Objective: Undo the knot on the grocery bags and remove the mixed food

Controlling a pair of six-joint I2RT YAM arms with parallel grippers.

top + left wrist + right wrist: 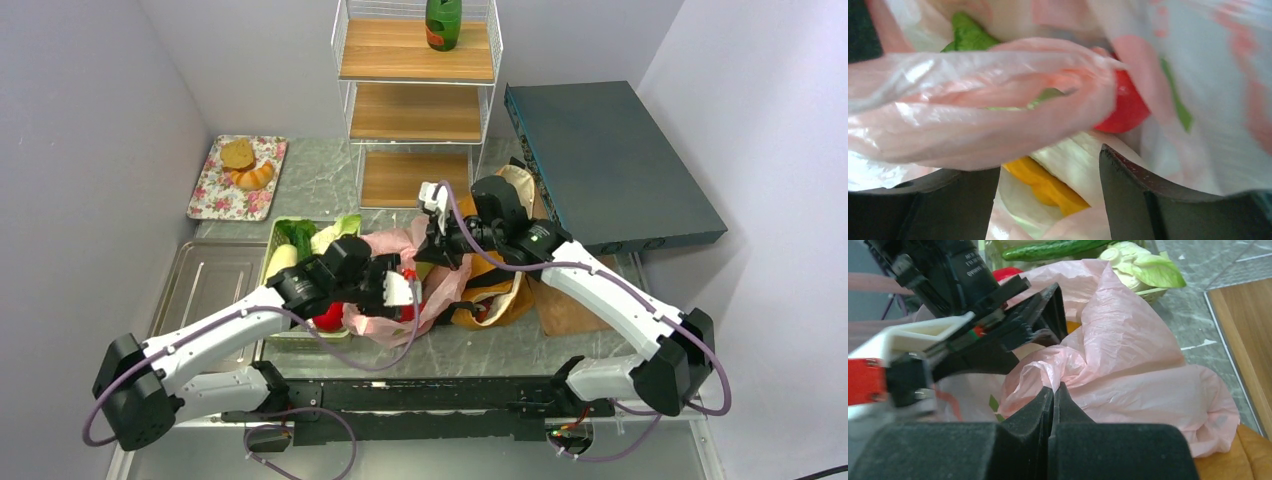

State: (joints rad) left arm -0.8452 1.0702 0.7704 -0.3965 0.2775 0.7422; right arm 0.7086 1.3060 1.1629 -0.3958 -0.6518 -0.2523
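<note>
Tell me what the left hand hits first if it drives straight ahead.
The left hand meets the pink bag first, probably: its film stretches across the open fingers, a red fruit behind.

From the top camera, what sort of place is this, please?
Probably a robot test bench staged as a kitchen: a wire shelf with a green bottle, a flowered tray of bread, and a pink bag on a stone-patterned table.

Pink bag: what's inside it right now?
In the left wrist view, the open pink bag shows a round red fruit, a green leaf and an orange-yellow item, too covered to name. Folded film hides everything deeper, so the contents cannot be counted.
</note>
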